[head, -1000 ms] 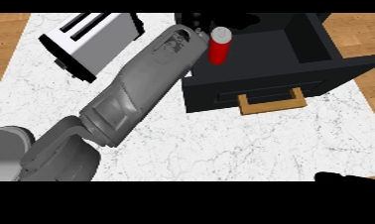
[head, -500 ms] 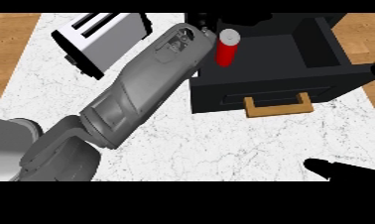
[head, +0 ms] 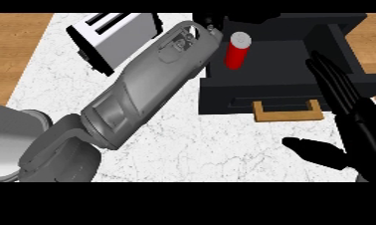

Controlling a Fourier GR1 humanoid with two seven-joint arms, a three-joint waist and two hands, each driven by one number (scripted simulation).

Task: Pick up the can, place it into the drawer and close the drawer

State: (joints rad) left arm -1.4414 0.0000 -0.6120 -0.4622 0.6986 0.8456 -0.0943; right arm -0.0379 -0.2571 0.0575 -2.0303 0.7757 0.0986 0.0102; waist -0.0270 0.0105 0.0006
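A red can (head: 236, 55) with a pale top stands upright inside the open black drawer (head: 294, 52), near its left wall. My left forearm crosses the counter from the lower left, and its wrist ends just left of the can. Only a black bit of my left hand (head: 211, 20) shows above the wrist, next to the can's top; the rest is hidden, so I cannot tell whether it holds the can. My right hand (head: 345, 114) is open at the right edge, fingers straight up in front of the drawer's right side. The drawer's front carries a wooden handle (head: 287, 110).
A silver toaster (head: 110, 37) stands at the back left on the white marble counter (head: 220, 144). Wooden floor (head: 18, 50) shows beyond the counter's left edge. The black cabinet body (head: 323, 20) rises behind the drawer.
My right hand has risen into view at the right, from a dark tip at the bottom edge to a full open hand. The can and left arm keep their places by the drawer.
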